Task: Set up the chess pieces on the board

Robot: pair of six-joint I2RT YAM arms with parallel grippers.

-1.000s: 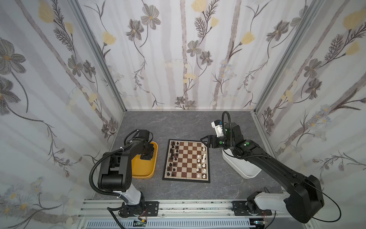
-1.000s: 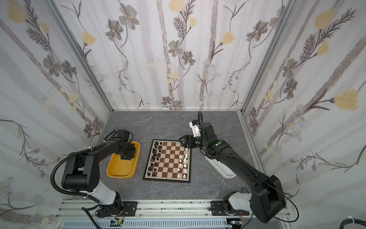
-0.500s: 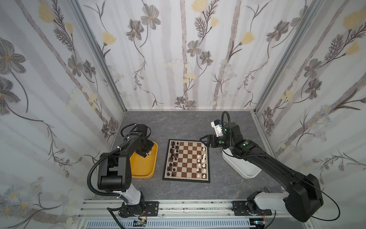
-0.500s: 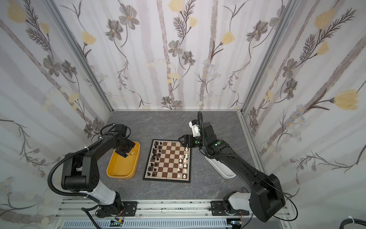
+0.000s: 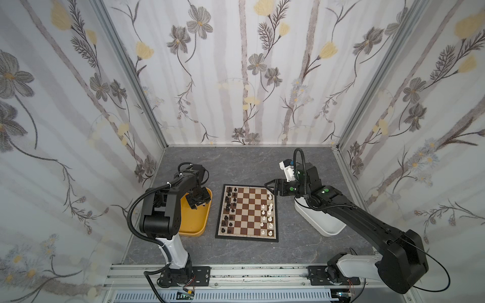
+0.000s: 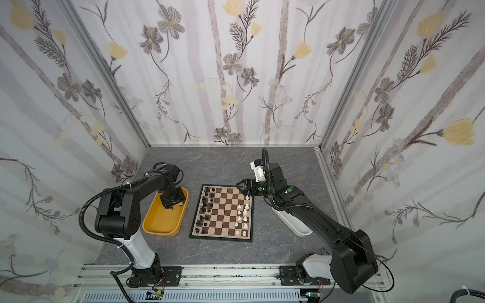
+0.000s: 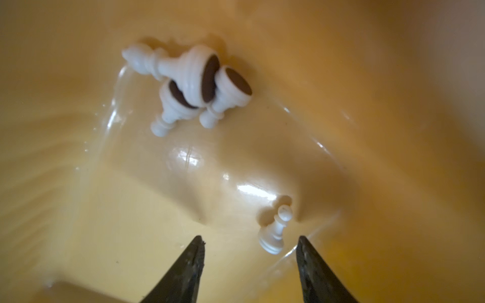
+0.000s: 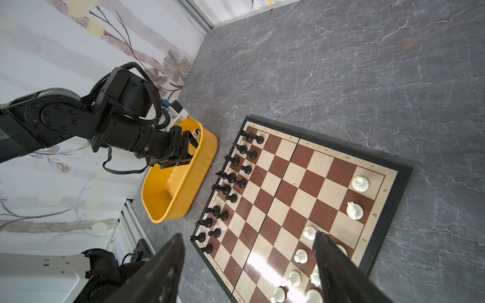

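We see the board [image 5: 246, 213] lying flat at the centre of the counter [image 5: 236, 162], with brown and cream squares inside a pale border and a thin black rim. The black pieces [image 8: 231, 177] stand upright in two packed rows along its 9 o'clock edge. The white pieces [image 6: 245, 225] stand upright along the 3 o'clock edge, with gaps. Toward 12 o'clock, the rook [image 8: 360, 183] and knight [image 8: 354, 210] have bare squares before them. At 9 o'clock from the board, in the yellow tub [image 5: 195, 225], a cluster [image 7: 194, 84] of three white men lies toppled and touching, dark bases showing. A lone pawn [image 7: 274, 232] lies apart from them.
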